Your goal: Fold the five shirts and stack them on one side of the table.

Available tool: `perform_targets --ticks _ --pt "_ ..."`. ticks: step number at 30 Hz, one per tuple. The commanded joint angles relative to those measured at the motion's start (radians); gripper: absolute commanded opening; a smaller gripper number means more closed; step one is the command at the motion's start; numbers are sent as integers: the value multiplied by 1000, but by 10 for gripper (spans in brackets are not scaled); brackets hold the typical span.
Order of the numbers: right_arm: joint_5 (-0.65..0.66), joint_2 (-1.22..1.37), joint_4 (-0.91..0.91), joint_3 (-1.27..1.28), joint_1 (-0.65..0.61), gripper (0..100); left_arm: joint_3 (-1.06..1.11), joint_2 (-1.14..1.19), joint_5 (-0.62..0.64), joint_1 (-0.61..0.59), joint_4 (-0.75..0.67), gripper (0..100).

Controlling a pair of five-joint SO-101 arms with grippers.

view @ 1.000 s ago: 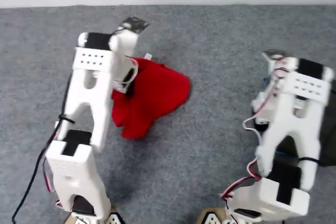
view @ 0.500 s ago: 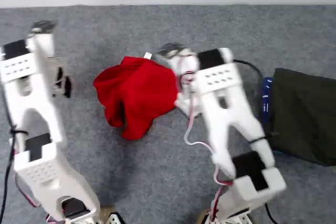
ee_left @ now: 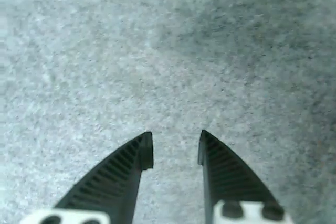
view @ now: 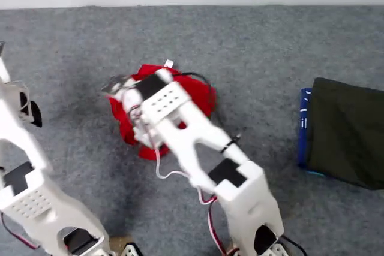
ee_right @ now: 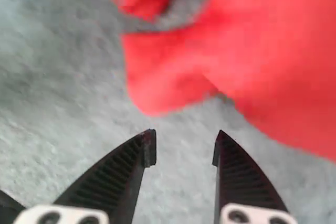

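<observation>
Now the right gripper [ee_right: 184,145] hangs spread beside the crumpled red cotton shirt [ee_right: 236,51], left of table centre.
Nothing pinched yet, its tips just short of a red lobe on the grey felt table [view: 252,46]. Best to drop low, nip that one loose edge and draw it outward to flatten the heap. The left gripper [ee_left: 176,145] is spread too, over felt. The shirt is bunched roundish with no clear long axis; its white neck label [view: 168,63] sits at the far edge, so the collar likely points away from the arms.
</observation>
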Motion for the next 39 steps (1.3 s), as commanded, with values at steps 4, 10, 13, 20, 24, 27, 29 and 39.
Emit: perform_targets --ticks 4,10,13,20,24,27,29,39 --pt "-60 65 -5 -173 -76 187 -8 -66 6 -34 21 148" --pt "-132 228 -50 -206 -51 186 -8 -68 6 -37 21 148" --pt "-133 289 -41 -206 -28 180 -8 -68 6 -35 21 148" --pt "-121 266 77 -198 90 16 -10 -68 2 -31 21 148" --pt "-2 157 76 -163 157 9 -12 -68 -2 -21 21 148" --pt "34 54 76 -112 196 10 -15 -68 -2 -11 21 148" --pt "64 -19 76 -66 226 10 -31 -68 -2 -3 21 148" --pt "233 -433 76 210 460 10 -120 -68 -29 97 25 148"
